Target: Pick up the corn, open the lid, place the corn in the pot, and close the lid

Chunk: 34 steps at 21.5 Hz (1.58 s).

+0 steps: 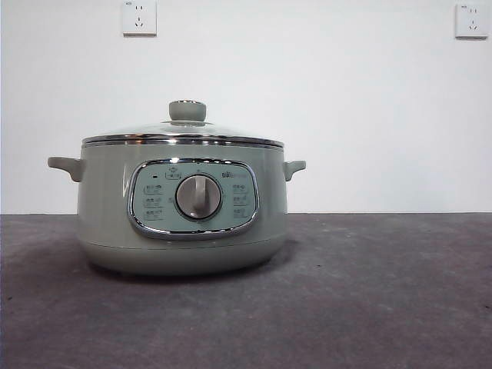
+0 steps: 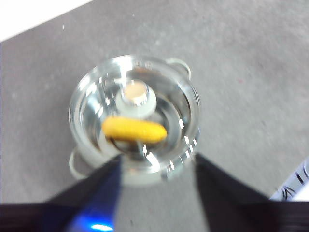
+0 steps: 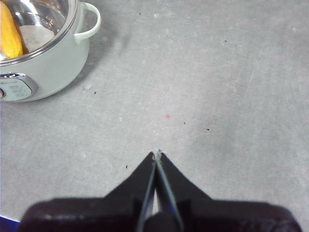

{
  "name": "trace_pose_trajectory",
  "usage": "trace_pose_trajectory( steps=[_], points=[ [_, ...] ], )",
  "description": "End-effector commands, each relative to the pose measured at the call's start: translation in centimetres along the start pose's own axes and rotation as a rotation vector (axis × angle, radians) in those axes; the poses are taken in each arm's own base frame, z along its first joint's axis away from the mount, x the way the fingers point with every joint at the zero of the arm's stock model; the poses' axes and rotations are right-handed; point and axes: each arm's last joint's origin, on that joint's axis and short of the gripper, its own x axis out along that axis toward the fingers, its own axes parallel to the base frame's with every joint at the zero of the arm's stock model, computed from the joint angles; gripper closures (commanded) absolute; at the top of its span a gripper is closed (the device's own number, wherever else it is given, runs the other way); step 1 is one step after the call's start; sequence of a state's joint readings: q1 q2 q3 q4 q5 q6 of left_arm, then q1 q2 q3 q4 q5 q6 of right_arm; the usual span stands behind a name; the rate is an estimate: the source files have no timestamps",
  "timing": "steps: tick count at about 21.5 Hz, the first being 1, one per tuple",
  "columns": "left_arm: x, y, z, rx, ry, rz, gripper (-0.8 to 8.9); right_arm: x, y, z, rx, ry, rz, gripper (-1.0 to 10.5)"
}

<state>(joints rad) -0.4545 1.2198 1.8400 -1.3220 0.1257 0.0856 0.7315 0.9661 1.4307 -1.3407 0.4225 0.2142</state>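
Note:
The pale green pot (image 1: 184,238) stands on the grey table with its dial facing the front camera. The glass lid (image 1: 184,137) sits closed on it, green knob (image 1: 187,111) on top. In the left wrist view the yellow corn (image 2: 135,129) lies inside the pot (image 2: 179,65), seen through the lid (image 2: 91,96). My left gripper (image 2: 158,159) hangs high above the pot, open and empty. My right gripper (image 3: 157,154) is shut and empty over bare table, away from the pot (image 3: 53,67); the corn (image 3: 9,31) shows there too. Neither gripper shows in the front view.
The grey table (image 1: 369,292) runs wide around the pot. A white wall with two sockets (image 1: 139,17) (image 1: 470,20) stands behind. A white object with dark marks (image 2: 294,186) lies at the edge of the left wrist view.

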Motion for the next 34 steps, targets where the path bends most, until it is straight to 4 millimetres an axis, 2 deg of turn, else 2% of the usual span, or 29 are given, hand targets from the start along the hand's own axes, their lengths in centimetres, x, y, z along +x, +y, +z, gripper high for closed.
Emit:
trace_pose_trajectory(
  steps=[1,5,12,14,17,19,21,23,26,28,30,34],
  points=[
    [-1.0,-0.2,-0.4,0.000,-0.031,-0.005,8.16,0.3,0.1,-0.1,0.009,0.004,-0.005,9.6],
    [-1.7,-0.3,-0.6,0.003,-0.049,-0.003,8.16,0.3,0.1,-0.1,0.008,0.004,-0.005,9.6],
    [0.9,0.1,0.2,0.005,0.020,-0.008,8.16,0.3,0.1,-0.1,0.008,0.004,-0.005,9.6],
    [1.6,0.4,0.5,0.090,0.039,-0.002,8.16,0.3,0.1,-0.1,0.008,0.004,-0.005,9.6],
    [2.0,1.3,0.2,0.072,0.040,0.034,8.16,0.3,0.1,-0.1,0.008,0.004,-0.005,9.6],
    [2.5,1.9,-0.8,0.057,-0.025,0.066,8.16,0.3,0.1,-0.1,0.008,0.004,-0.005,9.6],
    [3.9,2.1,-3.0,0.058,-0.150,0.073,8.16,0.3,0.1,-0.1,0.008,0.004,-0.005,9.6],
    [6.1,2.3,-6.6,0.070,-0.270,0.080,8.16,0.4,0.2,0.0,0.006,0.008,-0.006,9.6],
    [9.0,3.4,-13.7,0.033,-0.434,0.200,8.16,0.4,0.2,0.0,0.006,0.009,-0.006,9.6],
    [10.2,3.8,-17.9,-0.016,-0.523,0.268,8.16,0.4,0.2,0.0,0.006,0.009,-0.006,9.6],
    [11.0,3.9,-20.5,-0.055,-0.575,0.305,8.16,0.5,0.2,0.1,0.005,0.012,-0.007,9.6],
    [12.2,4.0,-24.5,-0.151,-0.608,0.422,8.16,0.6,0.3,0.1,0.004,0.014,-0.008,9.6]
  ],
)
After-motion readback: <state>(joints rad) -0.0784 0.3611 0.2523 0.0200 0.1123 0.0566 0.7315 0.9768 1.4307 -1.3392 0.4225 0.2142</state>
